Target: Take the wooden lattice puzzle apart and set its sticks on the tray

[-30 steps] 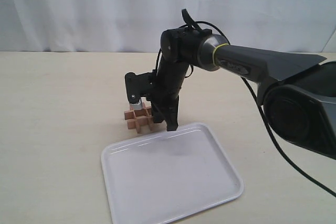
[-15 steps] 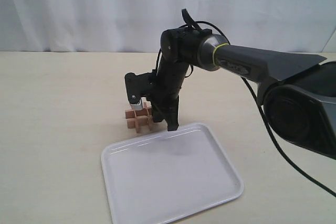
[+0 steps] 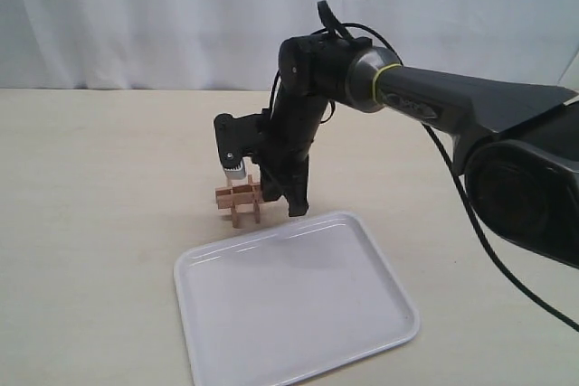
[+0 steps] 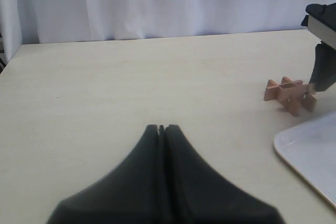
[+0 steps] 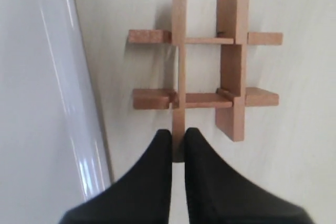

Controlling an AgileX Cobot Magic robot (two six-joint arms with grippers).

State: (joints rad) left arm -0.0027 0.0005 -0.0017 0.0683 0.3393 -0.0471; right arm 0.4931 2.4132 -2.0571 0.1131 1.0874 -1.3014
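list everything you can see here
wooden lattice puzzle: one, light brown, four interlocked sticks, on the table just past the tray's far left corner
tray: one, white, nothing on it, near side of the table
table: one, pale beige
curtain: white, behind the table
right gripper: one, black, shut on the end of one stick
left gripper: one, black, shut on nothing, over bare table away from the puzzle

The pale beige matte tabletop (image 3: 90, 223) carries a large white rectangular plastic tray (image 3: 298, 314) and, just beyond its far rim, a small light-brown wooden lattice puzzle (image 3: 239, 202).
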